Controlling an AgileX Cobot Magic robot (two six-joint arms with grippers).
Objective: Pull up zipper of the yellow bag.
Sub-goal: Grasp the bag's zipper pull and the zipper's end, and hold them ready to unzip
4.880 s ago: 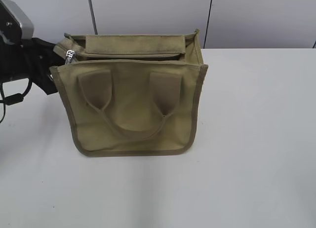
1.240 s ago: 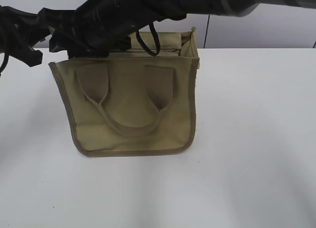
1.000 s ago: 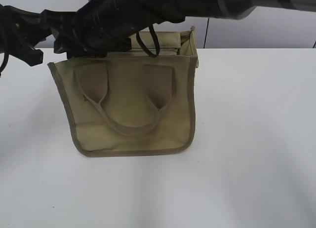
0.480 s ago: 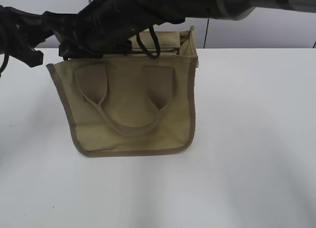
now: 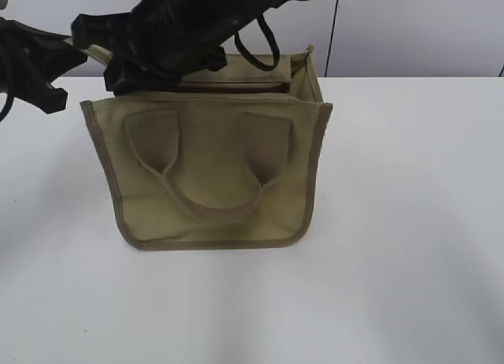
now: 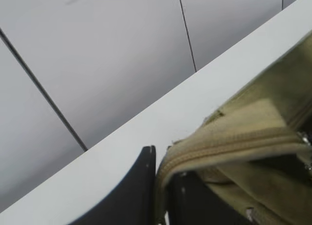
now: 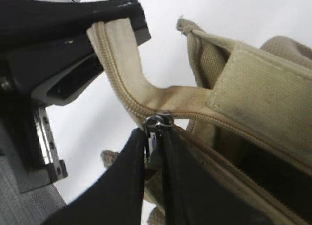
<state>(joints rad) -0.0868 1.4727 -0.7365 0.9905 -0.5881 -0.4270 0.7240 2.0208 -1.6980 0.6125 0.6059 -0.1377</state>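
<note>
The yellow bag (image 5: 209, 171) stands upright on the white table, khaki with olive binding and two loop handles. Its zipper (image 7: 131, 107) runs along the top panel, and its tape end sticks out at the bag's left. My left gripper (image 6: 161, 186) is shut on that tape end (image 6: 214, 147); in the exterior view it sits at the far left (image 5: 79, 55). My right gripper (image 7: 155, 137) reaches across over the bag's top left (image 5: 130, 72) and is shut on the silver pull tab (image 7: 157, 123). The zip line to the right of the slider gapes open.
The white table (image 5: 394, 222) spreads around the bag. A grey panelled wall (image 5: 409, 25) stands behind it. The right arm (image 5: 236, 9) spans the top of the exterior view above the bag.
The right arm came in over the bag and closed on the pull tab. In the last half second the bag's top shifted slightly right and its right corner spread out.
</note>
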